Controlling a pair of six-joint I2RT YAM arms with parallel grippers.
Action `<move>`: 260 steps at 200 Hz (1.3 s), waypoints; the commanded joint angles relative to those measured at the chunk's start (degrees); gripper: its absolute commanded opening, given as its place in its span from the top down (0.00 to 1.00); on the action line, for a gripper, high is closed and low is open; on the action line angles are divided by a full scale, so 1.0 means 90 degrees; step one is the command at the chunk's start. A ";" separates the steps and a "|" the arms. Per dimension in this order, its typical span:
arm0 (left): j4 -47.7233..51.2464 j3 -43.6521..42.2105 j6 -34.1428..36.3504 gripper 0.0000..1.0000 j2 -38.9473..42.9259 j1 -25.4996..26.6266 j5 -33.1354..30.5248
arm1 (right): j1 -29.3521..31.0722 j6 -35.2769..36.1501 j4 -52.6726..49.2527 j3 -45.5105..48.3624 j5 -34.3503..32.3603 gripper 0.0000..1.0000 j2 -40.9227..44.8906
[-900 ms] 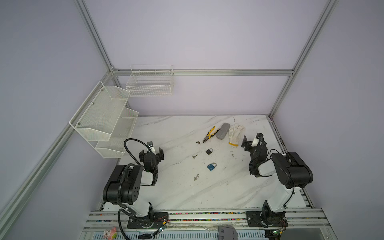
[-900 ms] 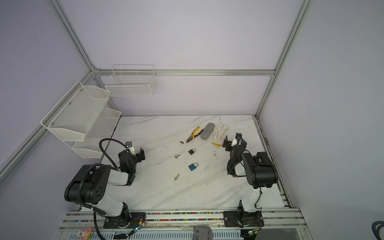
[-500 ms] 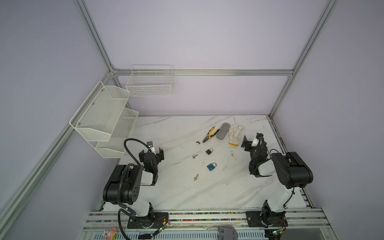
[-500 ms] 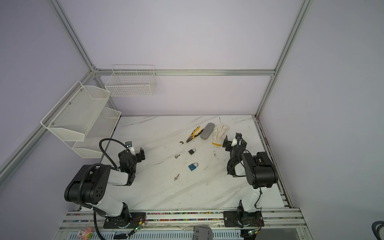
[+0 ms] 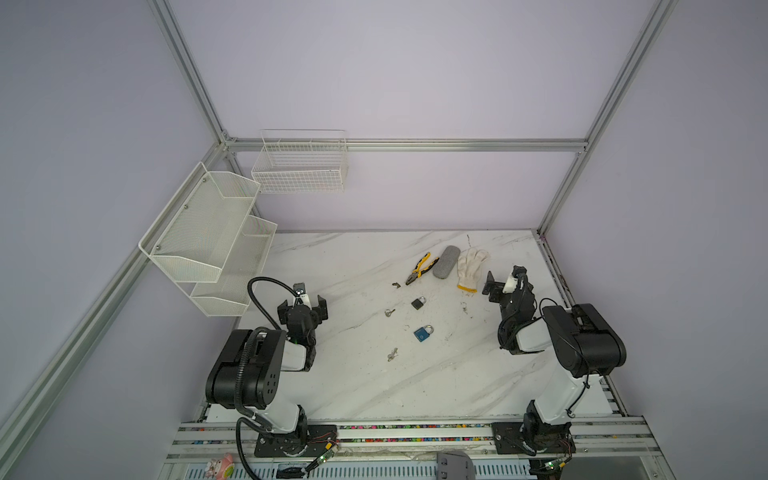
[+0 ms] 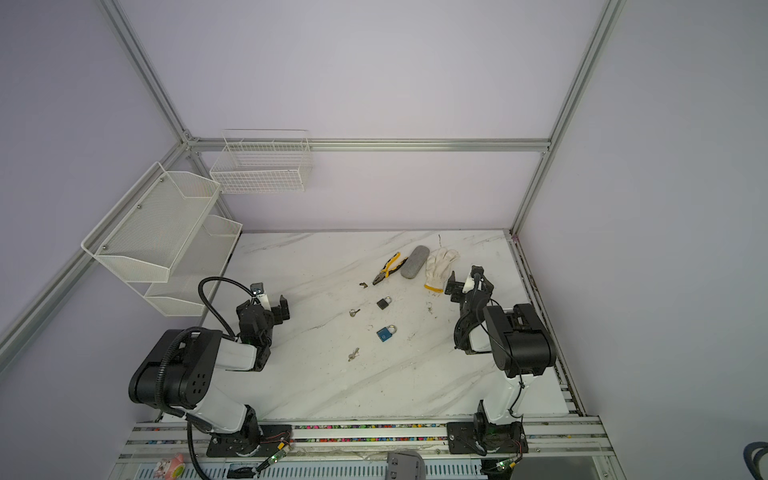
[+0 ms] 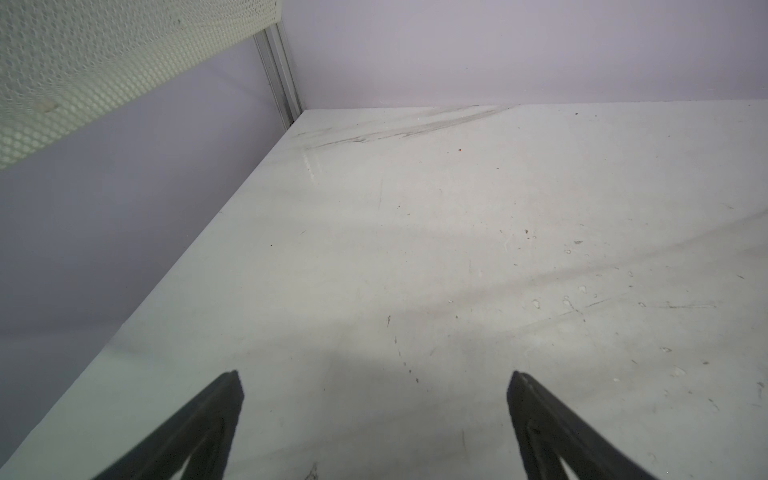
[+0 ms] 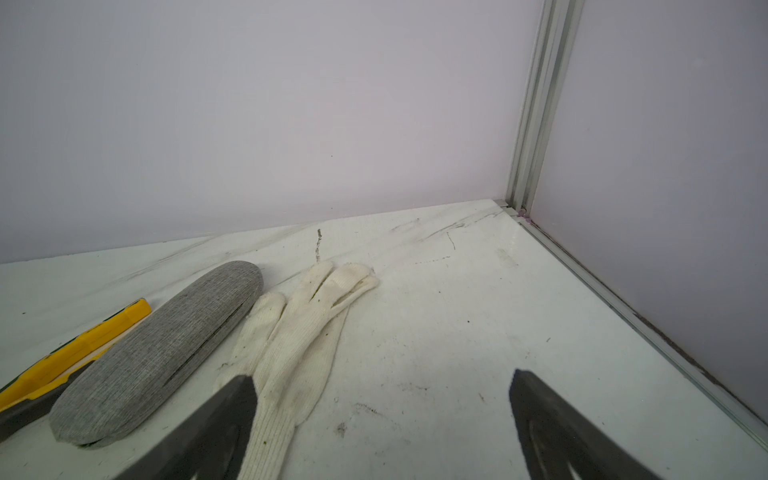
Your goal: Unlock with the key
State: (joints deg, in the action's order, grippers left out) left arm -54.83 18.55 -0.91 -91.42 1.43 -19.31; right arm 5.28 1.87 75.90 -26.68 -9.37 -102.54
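The left gripper (image 5: 302,307) stands with its jaws wide apart and nothing between them. It hangs just over the worktop (image 5: 374,386) near its left edge, and the left wrist view (image 7: 374,376) shows only bare marble ahead of its fingers. The right gripper (image 5: 504,279) is likewise spread fully and holds nothing. It sits near the right edge toward the far right corner, just beside the cuff of a white glove (image 8: 299,332). In the right wrist view (image 8: 382,378) one dark finger shows in front of that cuff. A grey case (image 8: 158,353) and yellow-handled pliers (image 5: 420,270) lie beyond the glove. The task's things rest in the middle of the worktop, between the two grippers and well apart from both. The blue padlock (image 5: 423,333) lies flat with its shackle pointing toward the right edge, and the black padlock (image 5: 418,303) lies just behind it. The near key (image 5: 392,354) is on the front side of the blue padlock and the middle key (image 5: 389,312) is to the left of the black one. A small dark piece (image 5: 396,285) by the pliers' nose may be a third key, though it is too small to tell.
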 commanded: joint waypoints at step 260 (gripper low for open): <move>0.3980 0.0476 -0.2856 0.00 0.4019 -0.0013 -0.0207 | 0.0000 -0.2827 -0.4556 -0.1063 -0.0233 0.03 0.2758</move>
State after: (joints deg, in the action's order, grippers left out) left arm -29.80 18.55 -14.90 -58.46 1.50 -18.70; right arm 5.28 -11.68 51.29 -32.56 -10.94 -80.82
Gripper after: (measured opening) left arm 0.997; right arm 0.974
